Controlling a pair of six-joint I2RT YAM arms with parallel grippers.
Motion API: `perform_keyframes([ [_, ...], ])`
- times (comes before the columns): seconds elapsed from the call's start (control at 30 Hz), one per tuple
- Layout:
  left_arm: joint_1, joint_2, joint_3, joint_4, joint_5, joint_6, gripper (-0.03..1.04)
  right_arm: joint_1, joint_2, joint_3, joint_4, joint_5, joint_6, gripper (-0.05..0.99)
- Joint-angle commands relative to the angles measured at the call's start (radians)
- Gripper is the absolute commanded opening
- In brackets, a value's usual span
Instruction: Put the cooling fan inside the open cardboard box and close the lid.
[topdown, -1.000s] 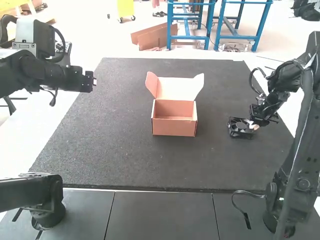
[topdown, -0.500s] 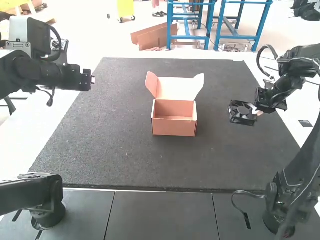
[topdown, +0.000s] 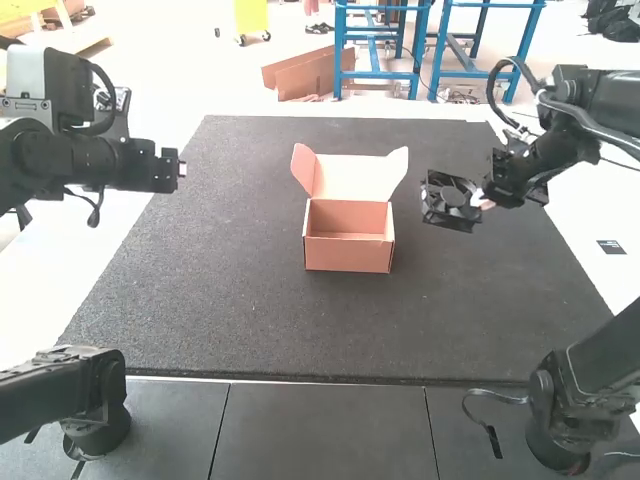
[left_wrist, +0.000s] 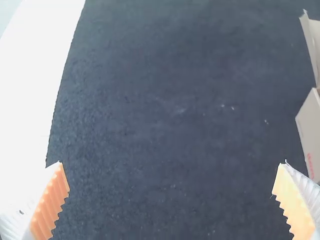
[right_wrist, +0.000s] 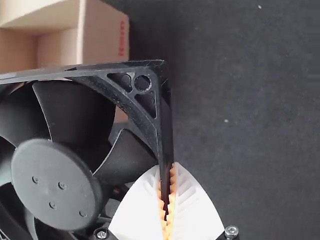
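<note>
right pincer (topdown: 486, 199): clamped on the frame edge of the cooling fan (topdown: 449, 201) | fan: aloft, near the right side of the open cardboard box (topdown: 348, 236) | left pincer (topdown: 180, 168): spread wide, holding nothing, over the left edge of the tabletop (topdown: 200, 270)

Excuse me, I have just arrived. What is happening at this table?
The right gripper is shut on one edge of the black cooling fan and holds it just to the right of the cardboard box, apparently off the mat. The box stands in the middle of the mat with its lid up at the back, so the fan is not yet inside. The left gripper is open over the mat's left side, holding nothing.
</note>
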Motion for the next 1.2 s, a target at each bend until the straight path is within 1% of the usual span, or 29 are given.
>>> perform_keyframes([
  [0.0,-0.007,-0.034,-0.01,0.005,0.009,-0.004,0.97,0.092,-0.045,0.079,0.013,-0.006,0.154,-0.02],
  [0.07,-0.007,-0.046,-0.015,0.005,0.009,-0.004,0.97,0.155,-0.045,0.105,0.013,0.005,0.2,-0.02],
  [0.13,-0.008,-0.06,-0.016,0.002,0.009,-0.004,0.97,0.223,-0.035,0.122,0.021,0.027,0.253,-0.02],
  [0.23,-0.008,-0.072,-0.018,0.006,0.01,-0.004,0.97,0.324,-0.001,0.145,0.03,0.06,0.31,-0.02],
  [0.37,-0.008,-0.076,-0.016,0.012,0.01,-0.004,0.97,0.427,0.057,0.18,0.045,0.106,0.358,-0.02],
  [0.43,-0.008,-0.077,-0.015,0.012,0.01,-0.004,0.97,0.458,0.097,0.205,0.048,0.113,0.365,-0.02],
  [0.5,-0.008,-0.076,-0.015,0.015,0.012,-0.004,0.97,0.471,0.137,0.232,0.048,0.122,0.369,-0.02],
  [0.6,-0.008,-0.077,-0.016,0.02,0.012,-0.004,0.97,0.473,0.197,0.266,0.048,0.172,0.369,-0.02],
  [0.73,-0.008,-0.076,-0.016,0.023,0.015,-0.004,0.97,0.471,0.271,0.301,0.079,0.235,0.369,-0.02],
  [0.97,-0.007,-0.077,-0.018,0.023,0.018,-0.004,0.97,0.473,0.392,0.359,0.143,0.321,0.364,-0.02],
  [1.17,-0.007,-0.076,-0.018,0.017,0.02,-0.006,0.97,0.473,0.473,0.39,0.165,0.356,0.352,-0.02],
])
